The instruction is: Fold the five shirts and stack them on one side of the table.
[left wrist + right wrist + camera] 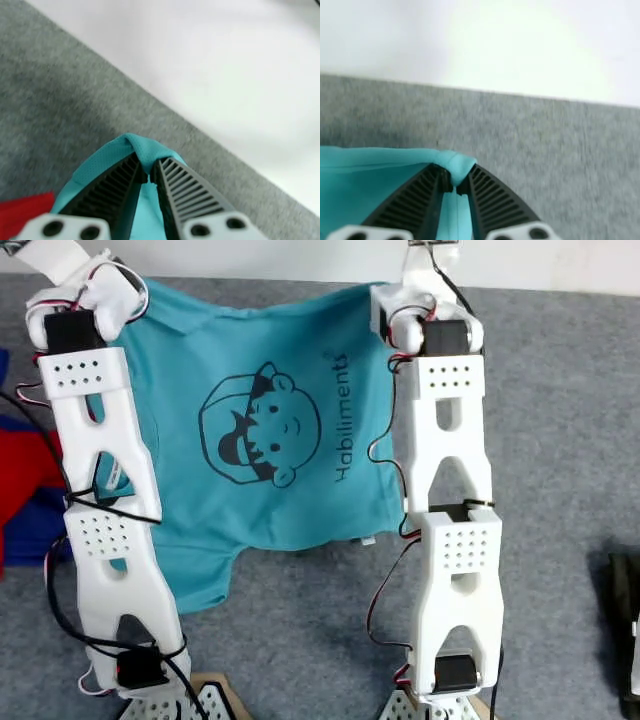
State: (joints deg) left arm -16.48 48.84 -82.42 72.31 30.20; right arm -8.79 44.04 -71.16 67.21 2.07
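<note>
Left claw is pinched on one far corner of the teal shirt, right claw likewise on the other. Spread print-up above the grey tabletop, the shirt hangs between both arms, beside a red garment.

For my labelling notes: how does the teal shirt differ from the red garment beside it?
The teal shirt is held up above the table and shows a printed cartoon face; the red garment lies bunched at the left edge. The left end effector and right end effector pinch the teal shirt's far edge; the red garment is not gripped. The red garment rests on the grey table.
</note>
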